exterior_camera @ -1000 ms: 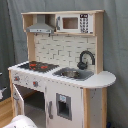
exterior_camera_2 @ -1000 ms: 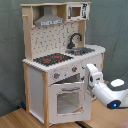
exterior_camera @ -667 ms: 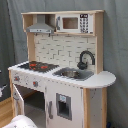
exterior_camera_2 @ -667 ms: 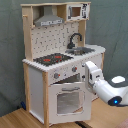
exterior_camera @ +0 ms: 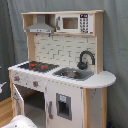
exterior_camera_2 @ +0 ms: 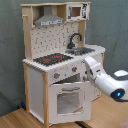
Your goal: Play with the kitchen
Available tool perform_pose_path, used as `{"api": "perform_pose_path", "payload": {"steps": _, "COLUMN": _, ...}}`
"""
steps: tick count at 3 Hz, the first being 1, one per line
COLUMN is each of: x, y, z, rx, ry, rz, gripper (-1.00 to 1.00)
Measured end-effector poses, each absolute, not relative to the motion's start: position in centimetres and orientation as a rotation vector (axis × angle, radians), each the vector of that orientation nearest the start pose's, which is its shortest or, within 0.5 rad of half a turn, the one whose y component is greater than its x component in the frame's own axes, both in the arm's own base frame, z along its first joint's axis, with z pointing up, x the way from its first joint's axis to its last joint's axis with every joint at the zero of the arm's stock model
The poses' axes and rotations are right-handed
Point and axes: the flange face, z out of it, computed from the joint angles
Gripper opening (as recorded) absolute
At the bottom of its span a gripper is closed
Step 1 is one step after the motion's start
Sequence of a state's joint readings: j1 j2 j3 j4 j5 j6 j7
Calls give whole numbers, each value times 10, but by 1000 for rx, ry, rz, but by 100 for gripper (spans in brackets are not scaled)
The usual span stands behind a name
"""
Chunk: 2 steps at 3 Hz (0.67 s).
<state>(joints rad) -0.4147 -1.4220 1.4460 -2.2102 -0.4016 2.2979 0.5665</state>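
The kitchen (exterior_camera_2: 60, 60) stood against a grey curtain, filling most of both exterior views. Its oven door (exterior_camera_2: 69, 100) hung ajar, swung a little outward at one edge; in the first exterior view the same door (exterior_camera: 18, 100) showed edge-on, with a dark opening beside it. The arm (exterior_camera_2: 107, 82) reached in from the second exterior view's right, its tip near the door's upper corner, just under the knob panel (exterior_camera_2: 65, 74). I could not tell whether the gripper (exterior_camera_2: 89, 70) was spread, closed, or holding the door edge; the tip was hidden against the cabinet front.

Judged step: working the oven door. To do it well, the arm should follow the door's hinge arc rather than pull straight, keep contact light on the thin panel, and stay clear of the knobs above.

Containers: the sink (exterior_camera: 74, 74) looked bare, with the black faucet (exterior_camera: 85, 59) behind it. The oven cavity read as dark, contents not visible. The microwave (exterior_camera: 74, 23) on the upper shelf was shut. Nothing sat on the stovetop (exterior_camera: 37, 65).
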Motion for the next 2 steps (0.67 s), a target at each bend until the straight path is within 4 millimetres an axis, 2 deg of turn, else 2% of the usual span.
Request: {"api": "perform_pose_path", "payload": {"steps": 2, "x": 164, "y": 493, "z": 456, "rx": 1410, "ry": 709, "rz": 1240, "gripper": 100}}
